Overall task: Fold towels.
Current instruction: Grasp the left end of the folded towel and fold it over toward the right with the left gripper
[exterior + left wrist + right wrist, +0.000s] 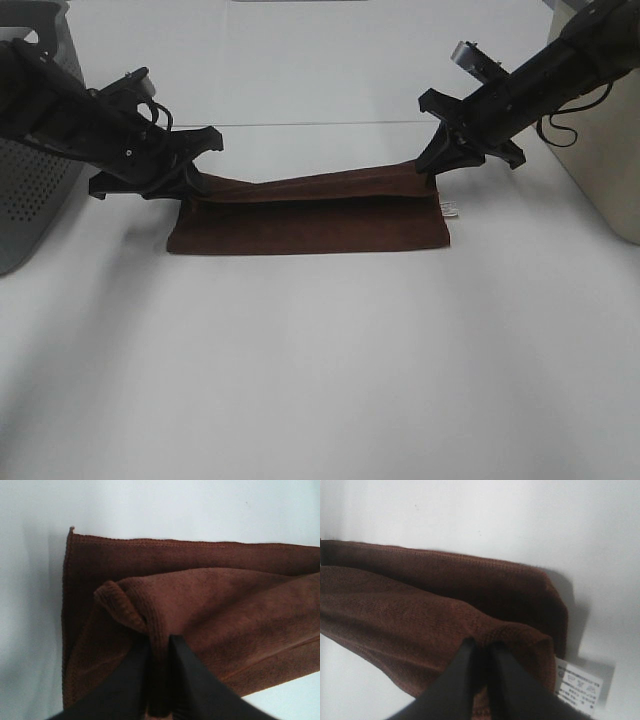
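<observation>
A dark reddish-brown towel (310, 225) lies on the white table, its far edge lifted and stretched between my two grippers. My left gripper (190, 183) is shut on the towel's far left corner; the left wrist view shows the cloth (200, 610) pinched between the black fingers (187, 672). My right gripper (428, 168) is shut on the far right corner; the right wrist view shows the cloth (430, 610) pinched between its fingers (505, 680). A small white tag (449, 209) sticks out at the towel's right end, also seen in the right wrist view (579, 682).
A grey perforated basket (35, 190) stands at the left edge. A beige box (605, 150) stands at the right edge. The white table (320, 370) stretches toward the front.
</observation>
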Tool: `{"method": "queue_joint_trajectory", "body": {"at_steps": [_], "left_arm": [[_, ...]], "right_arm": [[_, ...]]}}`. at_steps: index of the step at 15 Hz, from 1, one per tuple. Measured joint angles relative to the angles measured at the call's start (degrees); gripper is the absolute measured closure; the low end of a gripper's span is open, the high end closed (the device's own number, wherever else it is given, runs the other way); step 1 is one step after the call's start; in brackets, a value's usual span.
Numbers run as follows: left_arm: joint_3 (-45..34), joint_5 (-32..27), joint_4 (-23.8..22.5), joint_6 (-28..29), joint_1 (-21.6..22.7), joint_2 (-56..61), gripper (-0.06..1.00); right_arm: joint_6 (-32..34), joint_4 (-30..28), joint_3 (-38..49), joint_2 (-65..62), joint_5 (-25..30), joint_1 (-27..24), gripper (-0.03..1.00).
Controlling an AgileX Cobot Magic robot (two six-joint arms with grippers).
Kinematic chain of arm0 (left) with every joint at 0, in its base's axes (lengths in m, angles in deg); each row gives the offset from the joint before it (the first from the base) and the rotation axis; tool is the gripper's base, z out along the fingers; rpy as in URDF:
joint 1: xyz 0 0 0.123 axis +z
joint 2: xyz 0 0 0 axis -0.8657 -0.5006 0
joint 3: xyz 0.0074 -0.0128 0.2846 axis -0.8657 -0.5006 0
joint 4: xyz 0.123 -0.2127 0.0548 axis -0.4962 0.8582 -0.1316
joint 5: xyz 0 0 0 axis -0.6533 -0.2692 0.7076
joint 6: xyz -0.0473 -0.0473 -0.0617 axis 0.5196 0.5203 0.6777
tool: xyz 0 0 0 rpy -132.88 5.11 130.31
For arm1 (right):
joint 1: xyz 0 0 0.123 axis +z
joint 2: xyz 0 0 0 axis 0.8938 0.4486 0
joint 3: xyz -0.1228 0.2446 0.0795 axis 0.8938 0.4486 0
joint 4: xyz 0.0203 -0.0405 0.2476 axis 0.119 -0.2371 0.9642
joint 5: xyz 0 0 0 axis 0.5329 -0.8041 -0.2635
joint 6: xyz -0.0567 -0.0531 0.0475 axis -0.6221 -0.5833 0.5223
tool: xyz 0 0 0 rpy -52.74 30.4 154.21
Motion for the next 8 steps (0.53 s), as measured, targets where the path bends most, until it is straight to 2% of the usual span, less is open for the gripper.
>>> {"method": "queue_joint_trajectory", "body": {"at_steps": [2, 4, 5, 8], "left_arm": [[0.0, 0.0, 0.4, 0.0, 0.1, -0.3, 0.55], [0.0, 0.0, 0.5, 0.0, 0.2, -0.3, 0.38], [0.0, -0.1, 0.5, 0.0, 0.2, -0.3, 0.34], [0.0, -0.3, -2.0, 0.0, 0.2, 0.9, 0.31]], "right_arm": [[0.0, 1.1, 0.0, 0.0, -0.1, -0.1, 0.55], [0.0, 1.8, 0.0, 0.0, 0.3, -0.1, 0.33], [0.0, 1.9, 0.0, 0.0, 0.6, -0.1, 0.28], [0.5, 0.6, 0.0, -0.9, 2.9, -0.1, 0.25]]}}
